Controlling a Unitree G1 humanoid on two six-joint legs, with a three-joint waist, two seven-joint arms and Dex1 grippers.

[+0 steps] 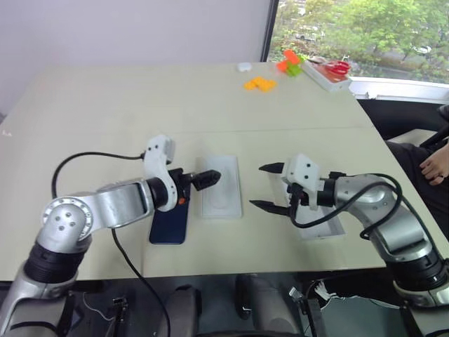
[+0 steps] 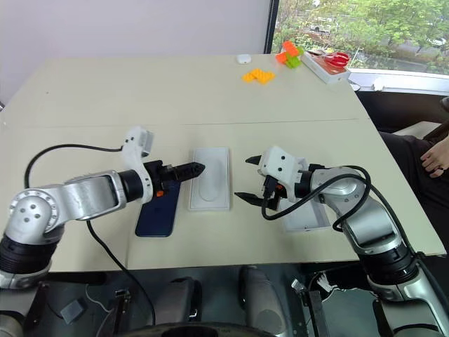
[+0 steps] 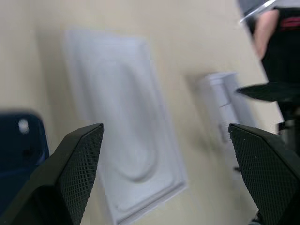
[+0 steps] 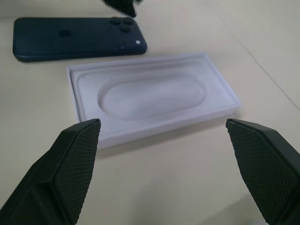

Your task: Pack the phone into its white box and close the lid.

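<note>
Phone (image 1: 170,223) lay back-up on the table (image 1: 105,112) near its front edge, just beside the oval-hollowed white insert (image 1: 222,186), left gripper (image 1: 208,178) and right gripper (image 1: 269,187) both spread, empty, apparently poised above for a pickup.

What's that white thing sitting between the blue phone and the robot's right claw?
A flat white insert with an oval hollow lies between the phone and the right gripper, seen from the head camera.

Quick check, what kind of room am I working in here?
Probably an office or lab room: a big plain beige table, a bare wall, a window onto trees, and a seated person's hand at the table's edge.
</note>
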